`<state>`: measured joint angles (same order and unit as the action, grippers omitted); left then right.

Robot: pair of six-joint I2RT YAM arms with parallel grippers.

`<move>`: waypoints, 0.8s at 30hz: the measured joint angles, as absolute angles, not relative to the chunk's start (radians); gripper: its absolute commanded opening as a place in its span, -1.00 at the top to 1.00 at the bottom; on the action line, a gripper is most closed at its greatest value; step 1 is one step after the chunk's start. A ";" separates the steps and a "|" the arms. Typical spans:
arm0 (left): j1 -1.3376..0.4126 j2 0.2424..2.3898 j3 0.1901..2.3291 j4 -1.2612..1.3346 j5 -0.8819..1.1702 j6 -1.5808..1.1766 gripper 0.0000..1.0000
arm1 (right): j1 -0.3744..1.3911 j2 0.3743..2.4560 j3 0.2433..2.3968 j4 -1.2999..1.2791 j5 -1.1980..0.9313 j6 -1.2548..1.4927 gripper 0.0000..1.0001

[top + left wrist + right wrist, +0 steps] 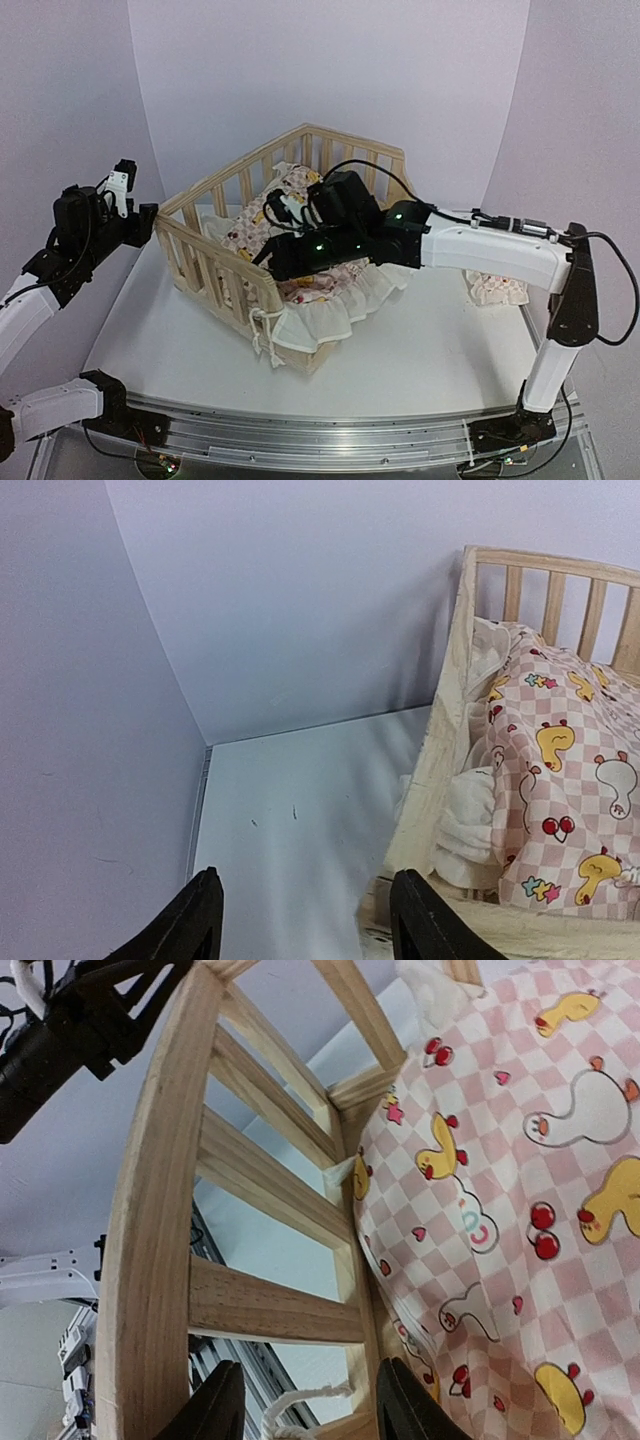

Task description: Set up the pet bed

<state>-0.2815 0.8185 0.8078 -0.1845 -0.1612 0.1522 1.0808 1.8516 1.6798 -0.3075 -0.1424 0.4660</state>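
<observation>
The pet bed [205,252] stood in the middle of the white table [400,370], turned at an angle so that one corner pointed toward the near edge. Inside it lay a pink-checkered duck cushion [250,225], its white frill [335,312] spilling over the bed's near-right side.

The right arm rose from its base at the table's near right corner and bent at the elbow high above the right edge. Its forearm stretched level and leftward across the bed, the wrist dipping so that the right gripper [268,256] pointed down just inside the near-left railing. In the wrist view its fingers [215,1408] stood partly apart, framing a railing post and a white tie cord [300,1400] beside the cushion's edge; whether they pinched anything could not be told.

The left arm came in from the table's left edge and folded upward, with the left gripper [148,224] held level just off the bed's left corner, apart from the wood. Its jaws were released, with bare table and part of the bed's corner post visible between them.

A small matching pillow [497,288] lay near the table's right edge, under the right forearm.
</observation>
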 measured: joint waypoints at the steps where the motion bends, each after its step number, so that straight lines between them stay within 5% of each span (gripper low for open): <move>1: -0.281 0.818 0.808 -0.183 -0.162 0.152 -0.17 | 1.101 1.882 1.704 -0.282 -0.136 0.472 0.08; 9: -0.278 0.847 0.839 -0.174 -0.152 0.194 -0.16 | 1.208 2.034 1.834 -0.201 -0.111 0.462 -0.07; 16: -0.276 0.897 0.851 -0.121 -0.122 0.239 -0.12 | 1.156 1.716 1.603 -0.374 0.106 0.410 -0.24; 24: -0.272 1.067 0.875 0.072 -0.018 0.232 -0.10 | 0.806 1.330 1.485 -0.554 0.347 0.327 -0.51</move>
<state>-0.2723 1.0671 0.8752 0.0719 -0.0182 0.2324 0.8061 1.3300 1.4847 -0.5537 0.3466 0.3269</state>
